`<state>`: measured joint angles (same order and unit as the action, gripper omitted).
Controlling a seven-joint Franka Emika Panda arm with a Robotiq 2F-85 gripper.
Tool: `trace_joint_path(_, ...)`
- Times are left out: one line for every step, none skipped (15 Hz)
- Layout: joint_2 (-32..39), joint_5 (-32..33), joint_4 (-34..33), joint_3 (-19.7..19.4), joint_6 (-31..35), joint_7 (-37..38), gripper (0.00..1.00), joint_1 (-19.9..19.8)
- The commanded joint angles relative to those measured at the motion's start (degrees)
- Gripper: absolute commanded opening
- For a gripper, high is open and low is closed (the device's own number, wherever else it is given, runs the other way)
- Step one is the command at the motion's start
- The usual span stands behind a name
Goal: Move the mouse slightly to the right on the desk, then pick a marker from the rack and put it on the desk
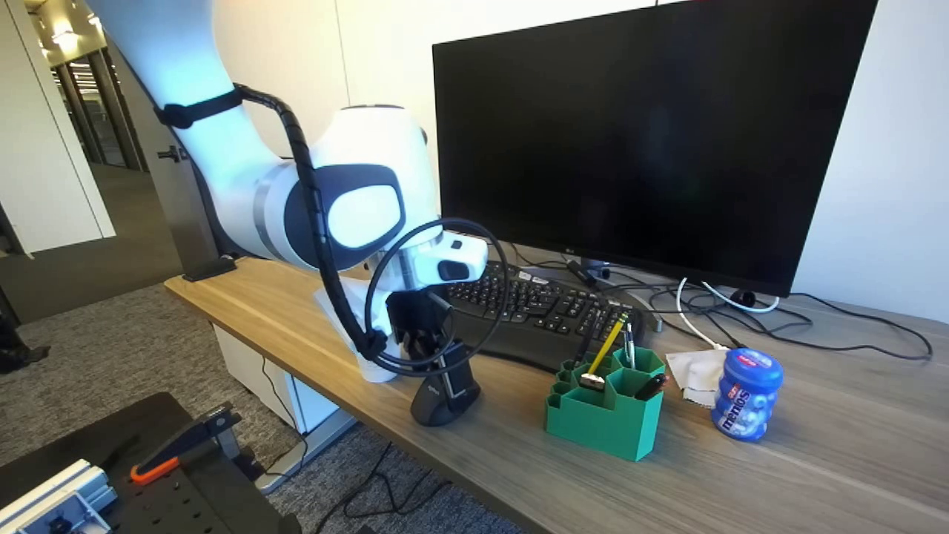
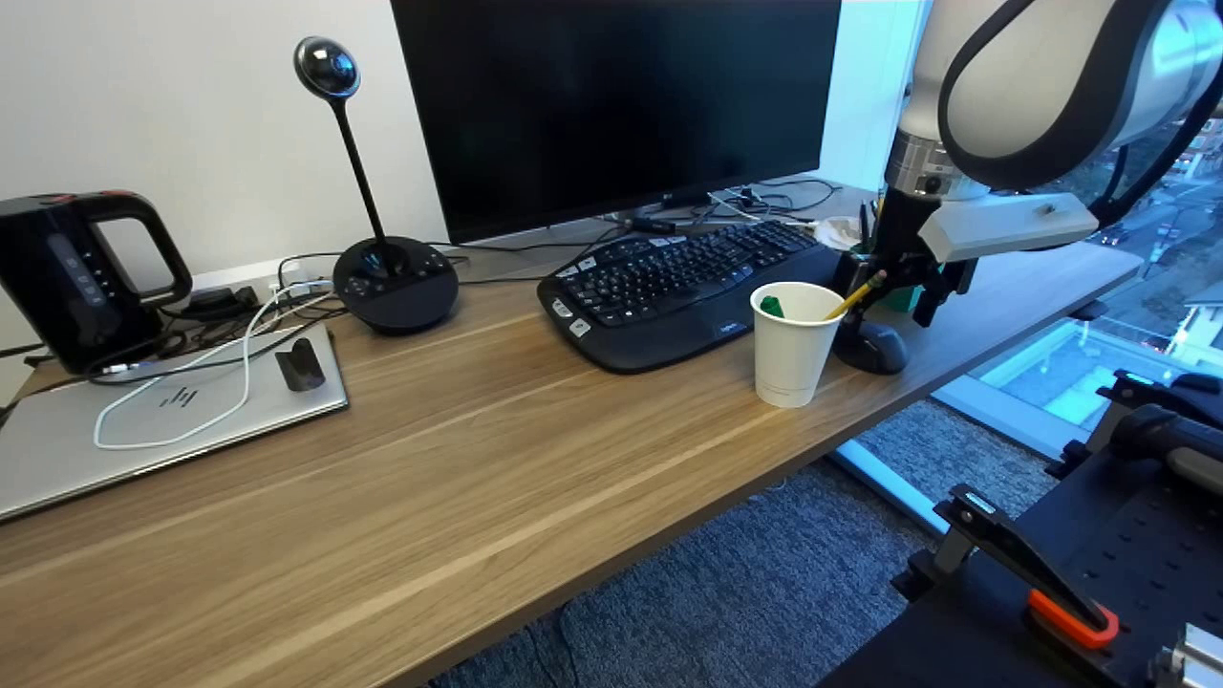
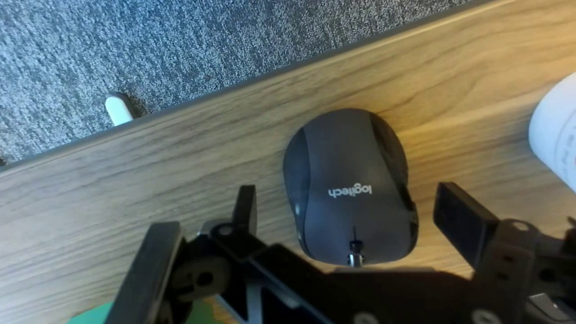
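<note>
The dark-grey oval plastic mouse lies right of the white paper cup on the light-brown wooden table, the black metal pincer spread to either side. Best centre first, squeeze lightly, slide right without lifting.

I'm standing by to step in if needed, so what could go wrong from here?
With the tool open over the mouse, near the edge of the desk, a drag that drifts outward might push the mouse off. The white cup stands close by, so a swing that way could knock it over. In the rack, pens stand close to a yellow stick, so pulling one out may disturb its neighbours.
</note>
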<state>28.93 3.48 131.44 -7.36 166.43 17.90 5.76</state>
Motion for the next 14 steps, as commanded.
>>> trace_joint_path(1.0, -1.7, -1.0, -0.3, 1.4, -0.2, 1.00, 0.8)
trace_joint_path(1.2, -1.7, -1.1, -0.4, 1.3, -0.2, 1.00, 0.8)
trace_joint_path(1.3, -1.8, -1.2, -0.4, 1.3, -0.2, 1.00, 0.8)
trace_joint_path(1.4, -1.8, -1.4, -0.4, 1.3, -0.2, 1.00, 0.7)
trace_joint_path(1.5, -1.8, -1.7, -0.5, 1.2, -0.2, 1.00, 0.7)
trace_joint_path(1.7, -1.9, -2.0, -0.6, 1.2, -0.2, 1.00, 0.7)
trace_joint_path(2.0, -1.8, -2.3, -0.9, 1.3, 0.0, 1.00, 0.8)
trace_joint_path(2.4, -1.7, -2.7, -1.2, 1.3, 0.2, 1.00, 1.0)
trace_joint_path(2.7, -1.7, -3.0, -1.3, 1.4, 0.3, 1.00, 1.0)
trace_joint_path(3.1, -1.8, -3.2, -1.4, 1.5, 0.4, 1.00, 1.1)
trace_joint_path(3.7, -1.7, -3.7, -1.6, 1.5, 0.6, 1.00, 1.4)
trace_joint_path(4.1, -1.7, -4.0, -1.7, 1.5, 0.8, 1.00, 1.5)
trace_joint_path(4.4, -1.7, -4.3, -1.7, 1.3, 0.9, 1.00, 1.5)
trace_joint_path(4.8, -1.8, -4.6, -1.7, 1.2, 1.0, 1.00, 1.6)
